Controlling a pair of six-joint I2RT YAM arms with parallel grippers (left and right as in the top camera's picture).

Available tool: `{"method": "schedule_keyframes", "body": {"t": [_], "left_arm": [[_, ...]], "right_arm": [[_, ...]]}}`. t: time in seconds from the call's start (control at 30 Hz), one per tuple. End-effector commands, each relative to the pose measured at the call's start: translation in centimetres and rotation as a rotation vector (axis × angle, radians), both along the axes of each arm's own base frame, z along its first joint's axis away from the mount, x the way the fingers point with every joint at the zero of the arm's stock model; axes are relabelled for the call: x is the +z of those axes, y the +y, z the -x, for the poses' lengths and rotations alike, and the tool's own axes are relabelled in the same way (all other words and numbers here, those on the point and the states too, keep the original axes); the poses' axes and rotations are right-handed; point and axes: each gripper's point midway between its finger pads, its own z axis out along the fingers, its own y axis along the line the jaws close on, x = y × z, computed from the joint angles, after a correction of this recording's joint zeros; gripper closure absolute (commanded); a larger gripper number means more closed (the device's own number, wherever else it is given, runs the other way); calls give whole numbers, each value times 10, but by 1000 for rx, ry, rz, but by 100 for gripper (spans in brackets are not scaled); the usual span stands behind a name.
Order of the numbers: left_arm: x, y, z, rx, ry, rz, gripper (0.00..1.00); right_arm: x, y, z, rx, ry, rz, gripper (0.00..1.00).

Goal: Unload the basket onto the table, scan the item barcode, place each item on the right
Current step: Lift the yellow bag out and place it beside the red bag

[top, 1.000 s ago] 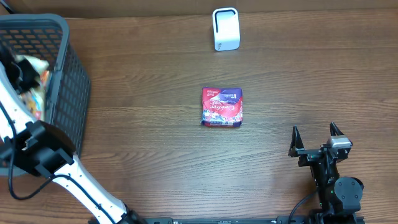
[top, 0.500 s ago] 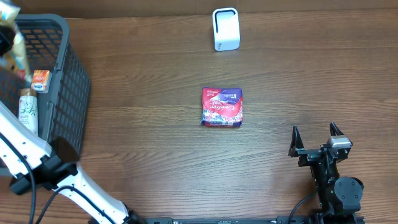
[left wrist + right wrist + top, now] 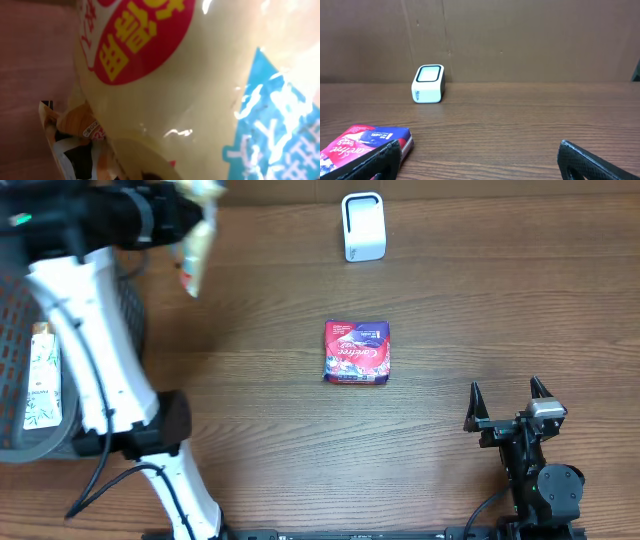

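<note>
The left gripper (image 3: 188, 202) is clamped tight on a glossy, crinkly yellow packet (image 3: 194, 252), dangling it above the wood-grain table (image 3: 250, 390) beside the mesh basket (image 3: 131, 320). The right gripper (image 3: 505, 387) gapes wide, empty. A flat, shiny red pack (image 3: 357, 352) lies mid-table, and the boxy white scanner (image 3: 363, 226) stands beyond it.

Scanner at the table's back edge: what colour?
White scanner, with a black-rimmed window on its face; the right wrist view shows it best.

"Carefree" on the red-and-purple packet (image 3: 357, 352)
</note>
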Motion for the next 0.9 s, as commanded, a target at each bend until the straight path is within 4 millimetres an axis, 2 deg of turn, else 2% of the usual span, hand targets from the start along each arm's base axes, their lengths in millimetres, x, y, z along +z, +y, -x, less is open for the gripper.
{"method": "schedule_keyframes", "body": {"t": [0.0, 0.13, 0.3, 0.57, 0.73, 0.87], "left_arm": [[-43, -10, -2, 13, 124, -171, 96], [-92, -42, 11, -46, 303, -187, 96], [-153, -67, 33, -97, 506, -208, 96], [-234, -98, 37, -9, 630, -178, 96], [-276, -120, 48, 74, 683, -157, 96], [-298, -125, 56, 153, 723, -139, 96]], "right_arm": [[-1, 1, 0, 2, -7, 1, 0], [-1, 1, 0, 2, -7, 1, 0], [-1, 1, 0, 2, -7, 1, 0], [-1, 1, 0, 2, -7, 1, 0], [-1, 1, 0, 2, -7, 1, 0], [-1, 1, 0, 2, -7, 1, 0]]}}
